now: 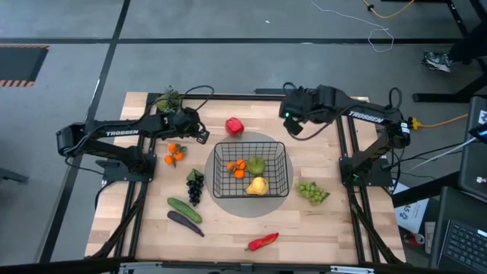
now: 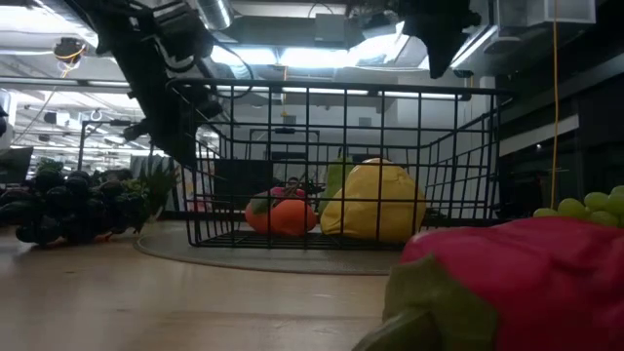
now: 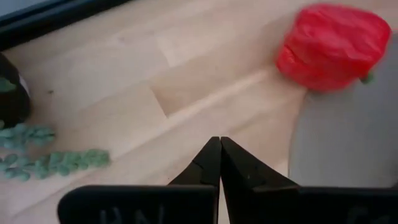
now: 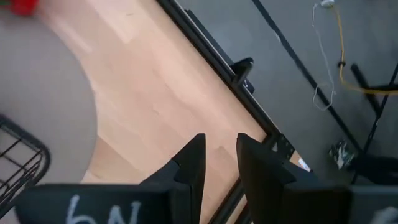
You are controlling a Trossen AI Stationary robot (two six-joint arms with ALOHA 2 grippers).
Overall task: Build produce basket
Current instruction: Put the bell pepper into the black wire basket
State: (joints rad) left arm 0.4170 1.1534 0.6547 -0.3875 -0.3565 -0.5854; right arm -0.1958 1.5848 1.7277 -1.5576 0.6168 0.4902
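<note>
The black wire basket (image 1: 283, 156) stands on a round grey mat (image 1: 251, 139) mid-table. It holds an orange piece (image 1: 238, 168), a green pear (image 1: 256, 164) and a yellow pear (image 1: 257, 185). A blocky red fruit (image 1: 234, 126) lies at the mat's far edge and also shows in the left wrist view (image 3: 333, 46). My left gripper (image 1: 203, 137) is shut and empty (image 3: 220, 142), just left of the red fruit. My right gripper (image 1: 292, 128) hovers off the basket's far right corner, its fingers a little apart and empty (image 4: 221, 144).
Oranges (image 1: 174, 154), dark grapes (image 1: 195, 186), a cucumber (image 1: 184, 208) and an eggplant (image 1: 185, 222) lie left of the basket. A long red pepper (image 1: 262, 241) lies near the front edge, green grapes (image 1: 313, 192) to the right, and a potted plant (image 1: 169, 99) at the far left.
</note>
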